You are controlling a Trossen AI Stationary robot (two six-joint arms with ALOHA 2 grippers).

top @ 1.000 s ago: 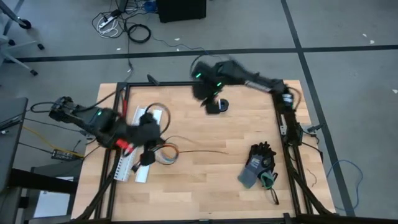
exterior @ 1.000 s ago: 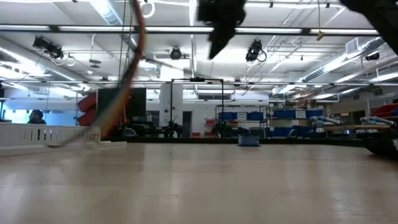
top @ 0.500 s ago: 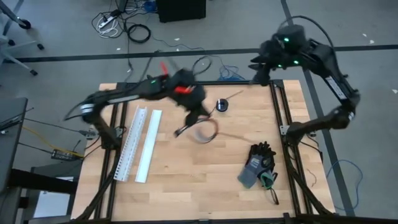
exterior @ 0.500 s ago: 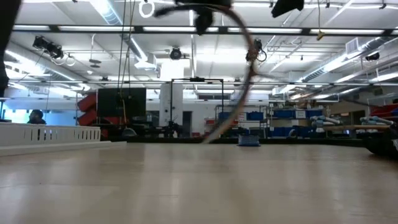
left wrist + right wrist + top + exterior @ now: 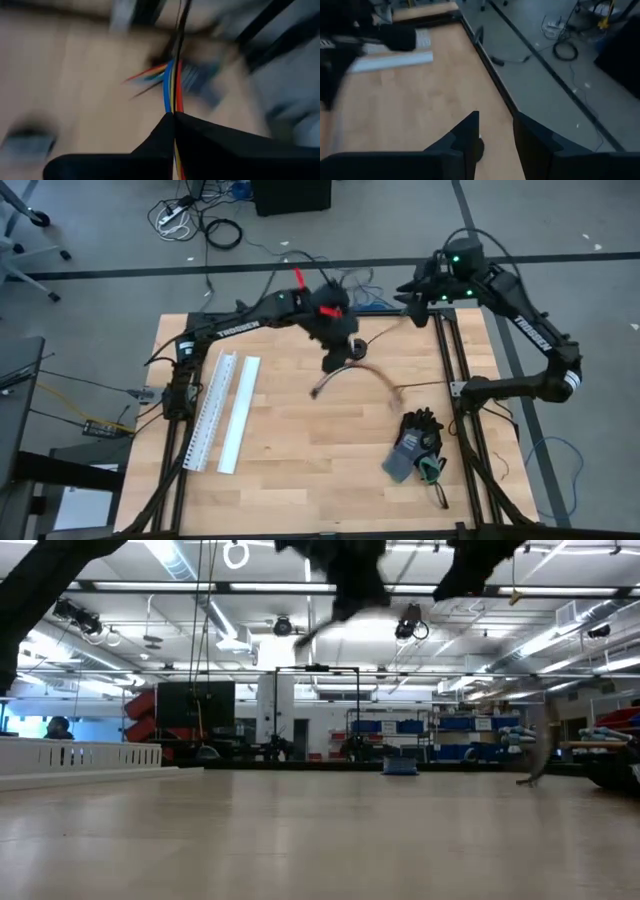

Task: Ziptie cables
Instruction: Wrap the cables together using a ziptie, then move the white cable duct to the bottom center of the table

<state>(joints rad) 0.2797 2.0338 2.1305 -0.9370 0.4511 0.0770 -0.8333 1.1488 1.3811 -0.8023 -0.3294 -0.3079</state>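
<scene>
Black left gripper (image 5: 173, 116) is clamped on the cables (image 5: 172, 90), lifting the bundle above the wooden table (image 5: 300, 470) near its far edge, probably for tying. Right gripper (image 5: 495, 131) hangs part-open, empty, over the far right corner.

Pale wooden plank worktop (image 5: 300, 470) edged in black. A long white slotted plastic channel and a plain white strip lie left of the thin blue, yellow, orange and red cables (image 5: 171, 90). A grey-and-black glove with green trim (image 5: 415, 445) lies to their right.
</scene>
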